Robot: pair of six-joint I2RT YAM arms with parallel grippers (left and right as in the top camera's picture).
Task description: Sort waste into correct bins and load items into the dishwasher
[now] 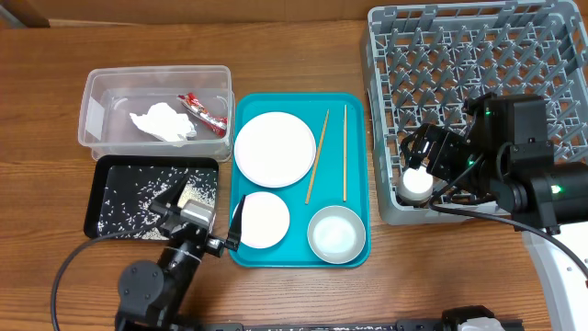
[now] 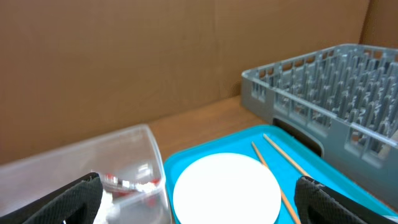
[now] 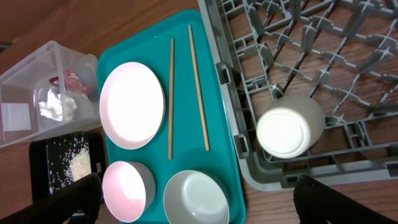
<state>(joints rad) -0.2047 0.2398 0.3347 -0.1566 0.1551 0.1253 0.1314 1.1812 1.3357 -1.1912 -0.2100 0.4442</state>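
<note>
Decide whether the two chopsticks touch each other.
Apart. The right wrist view shows a strip of teal tray between the two chopsticks along their whole length.

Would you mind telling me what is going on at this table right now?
Two robot arms are clearing a meal. The right gripper, open, hovers by the small white cup, which sits upside down in the grey dish rack. The left gripper, open, hangs between the black tray holding rice and the teal tray, where the plate, pink bowl, whitish bowl and chopsticks wait. Tissue and wrapper lie in the clear tub.
</note>
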